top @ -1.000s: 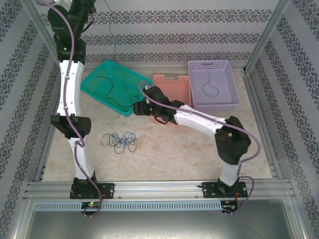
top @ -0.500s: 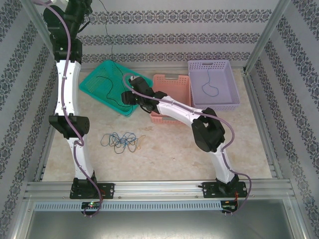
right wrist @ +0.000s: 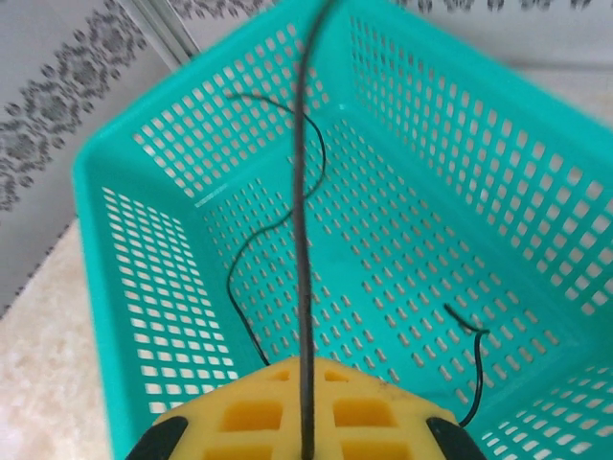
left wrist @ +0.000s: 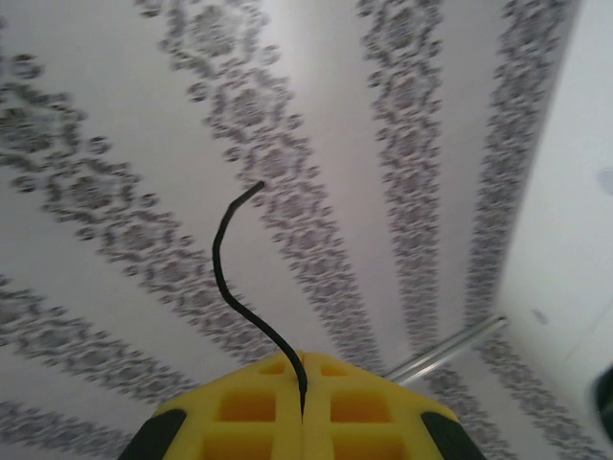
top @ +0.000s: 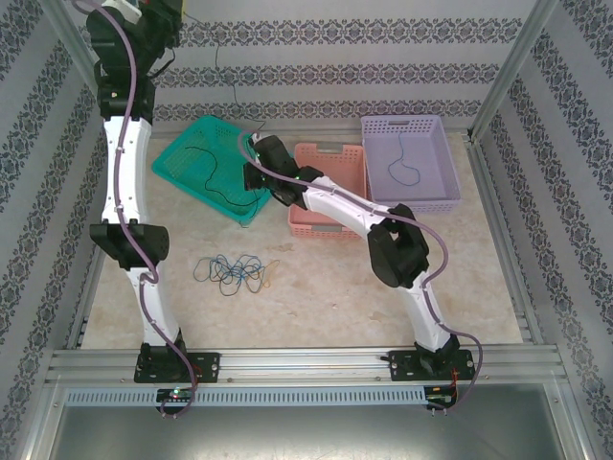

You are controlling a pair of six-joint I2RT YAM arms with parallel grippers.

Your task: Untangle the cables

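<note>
A slack black cable [top: 230,96] runs from my raised left gripper [top: 170,17] down to my right gripper [top: 253,172], which hangs over the teal basket [top: 192,144]. In the left wrist view the yellow fingers [left wrist: 239,407] are shut on the black cable [left wrist: 222,287], its short free end sticking out. My right gripper [right wrist: 306,369] is shut on the same black cable [right wrist: 305,220]. Another thin black cable [right wrist: 235,278] lies inside the teal basket [right wrist: 115,259]. A tangle of blue, black and pale cables [top: 235,271] lies on the table.
A pink basket [top: 335,158] stands right of the teal one, under the right arm. A purple basket [top: 442,153] at the back right holds one blue cable [top: 402,171]. Patterned walls close in the back and both sides.
My right gripper has moved left and back from beside the pink basket to over the teal basket. The left gripper has come down a little.
</note>
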